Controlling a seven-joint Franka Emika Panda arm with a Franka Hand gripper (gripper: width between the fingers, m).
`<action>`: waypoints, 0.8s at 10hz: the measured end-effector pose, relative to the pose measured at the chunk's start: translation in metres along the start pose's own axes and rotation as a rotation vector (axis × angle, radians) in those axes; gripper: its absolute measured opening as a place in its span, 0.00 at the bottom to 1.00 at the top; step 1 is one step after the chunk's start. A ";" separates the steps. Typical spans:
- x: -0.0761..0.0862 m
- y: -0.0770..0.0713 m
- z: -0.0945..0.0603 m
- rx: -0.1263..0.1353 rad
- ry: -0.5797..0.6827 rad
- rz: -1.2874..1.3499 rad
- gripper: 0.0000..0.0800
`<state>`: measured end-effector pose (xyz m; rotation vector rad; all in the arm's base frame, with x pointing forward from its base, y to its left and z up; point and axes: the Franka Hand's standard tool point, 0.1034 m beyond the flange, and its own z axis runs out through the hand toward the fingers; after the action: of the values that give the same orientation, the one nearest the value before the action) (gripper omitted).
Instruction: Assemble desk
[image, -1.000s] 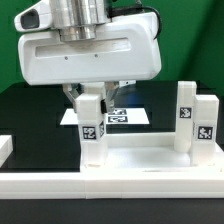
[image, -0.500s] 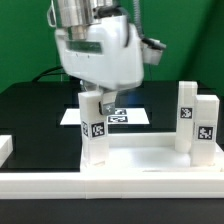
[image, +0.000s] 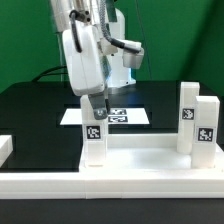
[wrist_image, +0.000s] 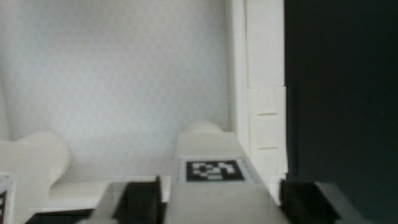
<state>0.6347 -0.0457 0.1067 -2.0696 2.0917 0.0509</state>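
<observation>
White plastic is what the tool (image: 93, 103) is clenching: its two fingers are closing on the upper end of a short white square leg with a black-and-white square tag (image: 94, 140), which is standing upright at the near corner of the desk panel on the exterior view's left. In the wrist view the two dark fingertips (wrist_image: 139, 200) are sitting on either side of the tagged leg top (wrist_image: 214, 172), and the pale surface of the panel is filling most of the picture behind it. The arm's pale wrist housing is hanging directly above the leg, turned so that its narrow side is facing the exterior camera.

Beneath the leg, the large white rectangular plastic panel with a raised rim (image: 140, 160) is lying flat on the black table (image: 35, 115), close to the camera. At the panel's corner on the exterior view's right, two more short white tagged legs (image: 197, 125) are standing upright just beside each other. Behind the held leg, the marker board (image: 125, 116) is lying flat on the table. A small white block (image: 5, 148) is resting at the exterior view's left edge.
</observation>
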 end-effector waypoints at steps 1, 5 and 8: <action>0.000 -0.001 -0.002 -0.006 0.002 -0.251 0.59; 0.002 0.005 -0.005 -0.020 -0.020 -0.622 0.81; 0.003 -0.001 -0.009 -0.053 0.008 -1.058 0.81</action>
<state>0.6343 -0.0500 0.1154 -2.8922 0.7724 -0.0598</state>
